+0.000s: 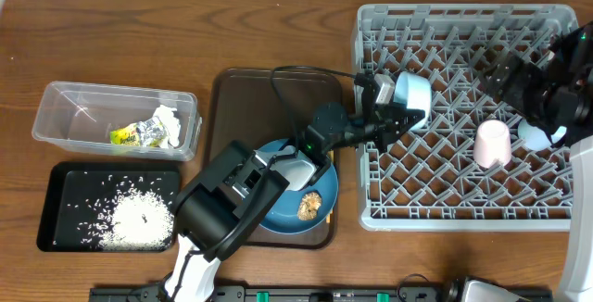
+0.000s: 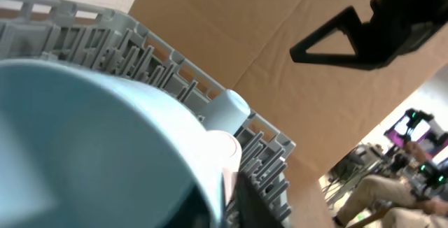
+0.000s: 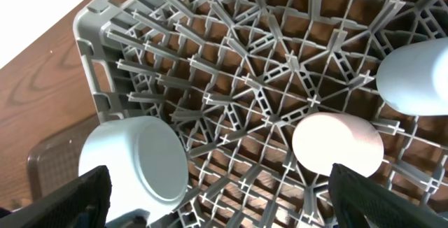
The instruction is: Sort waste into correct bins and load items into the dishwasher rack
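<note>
My left gripper [image 1: 393,107] is shut on the white-and-pale-blue bowl [image 1: 412,94] and holds it tilted over the left side of the grey dishwasher rack [image 1: 463,217]. The bowl fills the left wrist view [image 2: 98,151] and shows in the right wrist view [image 3: 136,161]. A pink cup [image 1: 492,142] [image 3: 336,144] and a light blue cup [image 1: 537,136] [image 3: 416,77] stand upside down in the rack. My right gripper [image 1: 530,98] [image 3: 238,200] is open and empty above the rack's right side. The blue plate [image 1: 283,211] holds a brown food lump [image 1: 310,206]. Chopsticks show a little beside the plate; the carrot is out of view.
The plate sits on a dark brown serving tray [image 1: 232,107]. A clear tub [image 1: 65,107] at the left holds a yellow-green wrapper [image 1: 134,134] and white tissue [image 1: 169,124]. A black tray [image 1: 56,211] below it holds rice [image 1: 139,217].
</note>
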`<action>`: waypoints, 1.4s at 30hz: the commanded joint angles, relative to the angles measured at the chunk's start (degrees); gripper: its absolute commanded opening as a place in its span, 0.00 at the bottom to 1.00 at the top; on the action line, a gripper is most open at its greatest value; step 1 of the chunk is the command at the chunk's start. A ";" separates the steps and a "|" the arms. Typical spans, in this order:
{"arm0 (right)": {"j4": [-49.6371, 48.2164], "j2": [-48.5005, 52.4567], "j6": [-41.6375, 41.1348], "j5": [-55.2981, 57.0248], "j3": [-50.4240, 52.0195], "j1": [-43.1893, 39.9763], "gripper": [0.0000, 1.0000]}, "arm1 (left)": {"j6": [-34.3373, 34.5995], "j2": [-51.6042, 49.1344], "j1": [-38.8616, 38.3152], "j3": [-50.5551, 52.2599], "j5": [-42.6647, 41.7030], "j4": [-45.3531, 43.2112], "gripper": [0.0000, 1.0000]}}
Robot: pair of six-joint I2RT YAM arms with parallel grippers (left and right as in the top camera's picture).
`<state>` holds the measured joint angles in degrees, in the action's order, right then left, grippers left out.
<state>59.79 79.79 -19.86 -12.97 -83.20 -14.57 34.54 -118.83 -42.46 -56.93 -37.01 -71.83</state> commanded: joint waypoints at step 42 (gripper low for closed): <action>1.07 0.04 1.90 1.16 -0.57 -0.42 0.93 | -25.27 32.26 26.10 -1.07 5.16 81.22 0.67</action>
<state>60.86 79.77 -18.81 -11.97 -83.20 -14.57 17.34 -91.64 -16.56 -57.52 -40.62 4.67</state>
